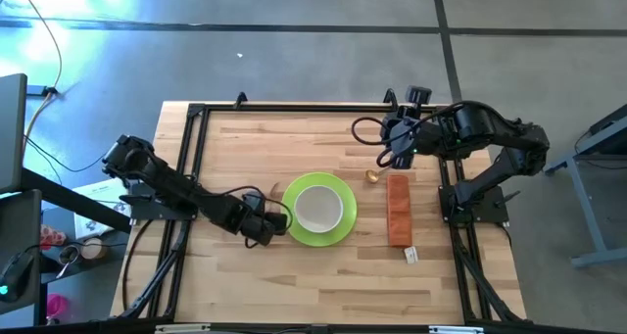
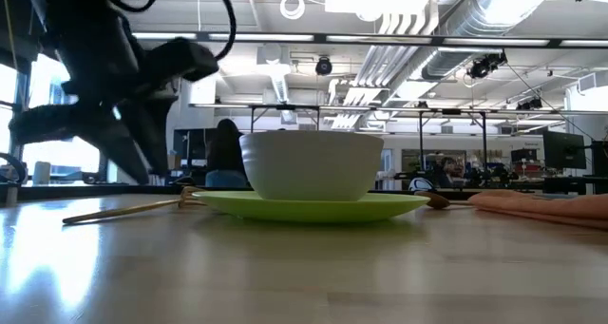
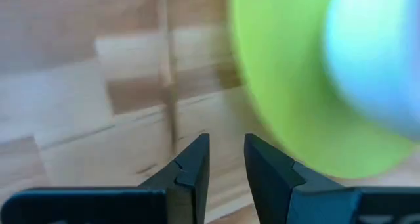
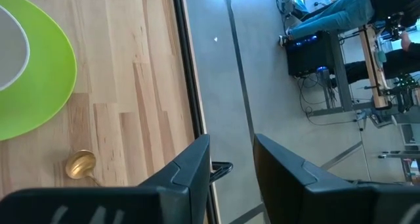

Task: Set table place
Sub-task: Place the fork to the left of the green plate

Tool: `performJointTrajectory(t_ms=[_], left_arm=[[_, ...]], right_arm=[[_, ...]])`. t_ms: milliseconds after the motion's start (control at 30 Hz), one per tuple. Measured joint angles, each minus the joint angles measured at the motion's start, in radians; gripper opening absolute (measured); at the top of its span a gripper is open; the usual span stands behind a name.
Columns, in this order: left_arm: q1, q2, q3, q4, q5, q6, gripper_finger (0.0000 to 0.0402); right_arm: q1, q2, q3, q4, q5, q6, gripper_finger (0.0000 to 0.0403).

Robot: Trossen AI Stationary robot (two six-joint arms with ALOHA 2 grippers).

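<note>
The left gripper [image 1: 266, 228], left of the lime-green plate [image 1: 338, 228] at frame centre, has jaws slightly parted and empty above the gold fork [image 2: 128, 209]; it should lower squarely before closing. The right gripper [image 1: 389, 156] waits upper right, jaws slightly parted, empty.

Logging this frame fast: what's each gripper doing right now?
Left gripper: open, empty, beside the green plate.
Right gripper: open, empty.

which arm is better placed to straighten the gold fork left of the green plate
Left. The left gripper sits low by the plate on its left side, where the fork lies. The right gripper is raised near the far rail, closer to the spoon.
</note>
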Motion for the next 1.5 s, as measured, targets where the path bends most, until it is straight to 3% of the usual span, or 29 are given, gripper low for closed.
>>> performJointTrajectory(t_ms=[133, 267, 467, 600, 733, 1200, 1367, 1500], left_arm=[[0.043, -0.017, 0.125, -0.262, -0.090, 0.068, 0.0075], [0.189, -0.012, 0.224, -0.534, -0.057, 0.274, 0.0046], [0.413, -0.002, 0.291, -0.389, 0.076, 0.691, 0.0022], [0.489, 0.022, 0.315, -0.404, 0.147, 0.828, 0.0034], [0.498, 0.059, 0.313, -0.437, 0.190, 0.868, 0.0070], [0.478, 0.235, 0.311, -0.404, 0.191, 0.861, 0.0229], [0.477, 0.271, 0.311, -0.337, 0.192, 0.865, 0.0241], [0.478, 0.291, 0.311, -0.337, 0.194, 0.864, 0.0213]], right_arm=[[0.000, 0.000, 0.000, 0.000, 0.000, -0.002, 0.0110], [0.000, 0.000, 0.000, 0.000, 0.000, -0.007, 0.0110], [0.000, 0.000, 0.000, 0.004, 0.000, 0.000, 0.0110], [0.000, 0.000, 0.000, 0.001, 0.000, 0.000, 0.0110], [0.000, 0.000, 0.000, 0.000, 0.000, 0.000, 0.0110], [0.000, 0.000, 0.000, 0.000, -0.012, 0.004, 0.0110], [0.000, 0.000, 0.000, 0.000, -0.017, 0.003, 0.0110], [0.000, 0.000, 0.000, 0.000, -0.019, 0.003, 0.0110]])
